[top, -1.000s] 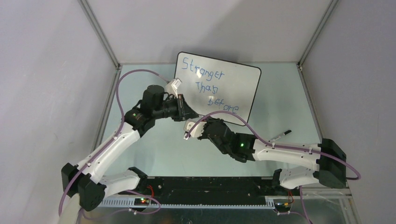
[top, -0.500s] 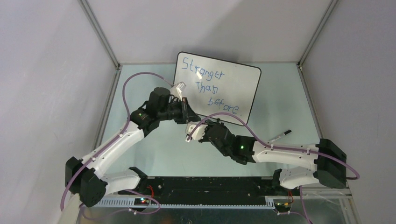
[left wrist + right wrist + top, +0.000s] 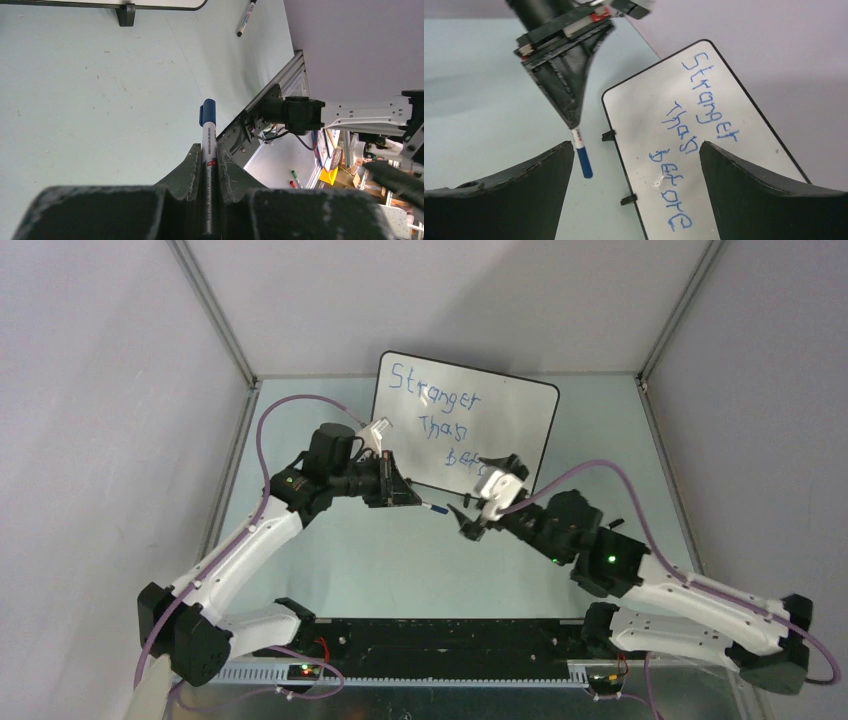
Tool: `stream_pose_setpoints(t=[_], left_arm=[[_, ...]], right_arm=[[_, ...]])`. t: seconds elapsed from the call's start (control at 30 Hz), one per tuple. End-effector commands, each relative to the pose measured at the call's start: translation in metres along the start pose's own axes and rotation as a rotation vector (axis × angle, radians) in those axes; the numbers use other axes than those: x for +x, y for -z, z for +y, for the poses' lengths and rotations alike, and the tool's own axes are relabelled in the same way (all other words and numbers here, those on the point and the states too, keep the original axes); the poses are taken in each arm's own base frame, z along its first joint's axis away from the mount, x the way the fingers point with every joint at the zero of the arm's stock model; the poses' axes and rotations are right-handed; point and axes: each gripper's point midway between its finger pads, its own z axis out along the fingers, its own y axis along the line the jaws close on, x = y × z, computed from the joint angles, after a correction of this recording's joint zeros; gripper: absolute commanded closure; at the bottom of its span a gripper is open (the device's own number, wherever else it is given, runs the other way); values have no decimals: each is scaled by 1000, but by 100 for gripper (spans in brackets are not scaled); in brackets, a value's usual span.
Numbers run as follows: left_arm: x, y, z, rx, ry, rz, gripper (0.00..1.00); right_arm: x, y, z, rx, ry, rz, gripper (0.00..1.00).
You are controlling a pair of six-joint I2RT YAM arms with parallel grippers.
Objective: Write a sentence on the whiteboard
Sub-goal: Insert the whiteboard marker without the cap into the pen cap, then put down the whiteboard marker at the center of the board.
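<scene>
My left jaws are clamped on a marker (image 3: 208, 145) that runs straight out between them. Its blue end pokes forward past the tips and looks capped, though I cannot be sure from here. The rest of the barrel is buried in the grip.

My right jaws stand wide apart with nothing between them. They face the blue end of that marker, which hangs just ahead and to their left without touching them.

Beyond the right jaws the whiteboard (image 3: 639, 115) stands on the desk (image 3: 90, 100). The sentence (image 3: 681, 127) runs down it in blue: "Stranger", "Than", "before", each word stepped over from the last. From above, my right wrist covers the end of the third word.

Ahead of the left jaws I catch only the board's lower rim and one black foot (image 3: 126, 14); the rest is cut off. A second pen (image 3: 246, 19) lies on the desk farther ahead and to the right of the left jaws, its far end out of frame.
</scene>
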Motion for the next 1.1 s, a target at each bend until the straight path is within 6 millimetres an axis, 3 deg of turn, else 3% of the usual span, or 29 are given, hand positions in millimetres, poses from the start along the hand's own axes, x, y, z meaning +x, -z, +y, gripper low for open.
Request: stream_pose_setpoints(t=[0.0,0.1,0.2,0.23,0.27,0.3,0.33,0.47,0.63,0.87,1.07], left_arm=[[-5,15,-17,40,-81,-12,100],[-5,19,-9,-17,-111,-5,100],[-9,24,10,-160,-191,-30,100],[-17,31,30,-309,-208,-70,100],[-14,31,35,-384,-253,-69,100],[-24,41,58,-560,-269,-98,100],[-24,50,66,-663,-288,-91,100],[-17,51,98,-869,-276,-10,100],[1,26,115,-855,-224,38,100],[47,-16,160,-866,-156,144,100],[72,-26,187,-913,-115,196,100]], right_arm=[[0,28,-18,14,-268,0,3],[13,39,-23,31,-421,48,12],[38,48,-20,49,-529,149,14],[44,50,-20,58,-541,170,14],[49,52,-18,60,-560,191,14],[55,53,-15,54,-568,204,14],[56,54,-14,54,-583,202,14],[62,55,-10,39,-612,207,15],[66,62,-11,32,-615,217,15],[74,74,-15,51,-633,207,15],[79,81,-17,71,-658,203,15]])
